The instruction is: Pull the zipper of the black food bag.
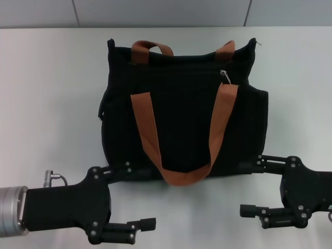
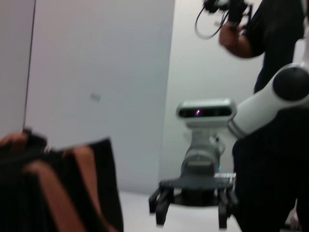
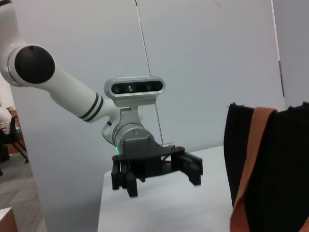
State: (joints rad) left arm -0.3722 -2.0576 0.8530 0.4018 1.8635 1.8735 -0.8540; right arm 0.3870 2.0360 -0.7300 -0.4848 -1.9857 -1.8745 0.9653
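The black food bag (image 1: 184, 111) stands upright on the white tabletop (image 1: 46, 93), about in the middle, with its top edge up; one brown handle (image 1: 179, 132) is flopped over the front of it, and the other brown handle (image 1: 153, 49) sticks out past the top. A small silver zipper pull (image 1: 225, 75) sits high on the bag, on the side nearer the right edge of the tabletop; I cannot tell if the zipper is open or closed from here, so I cannot say if the pulling is done or still to do.

My left gripper (image 1: 122, 199) is near the front edge, by the bag's near left corner; its jaws are spread wide and hold nothing — one finger lies right at the bag's bottom edge, the other is well clear of it. My right gripper (image 1: 270, 187) is by the bag's near right corner; its jaws are wide too and empty, with one finger close to the bag.

I think my hands sit low at both corners so one can hold the bag down while the other goes for the pull; the bag is soft and would slide or bunch up if nothing held it. The pull is tiny and flat — easy to miss; my right side is the closer one to it.
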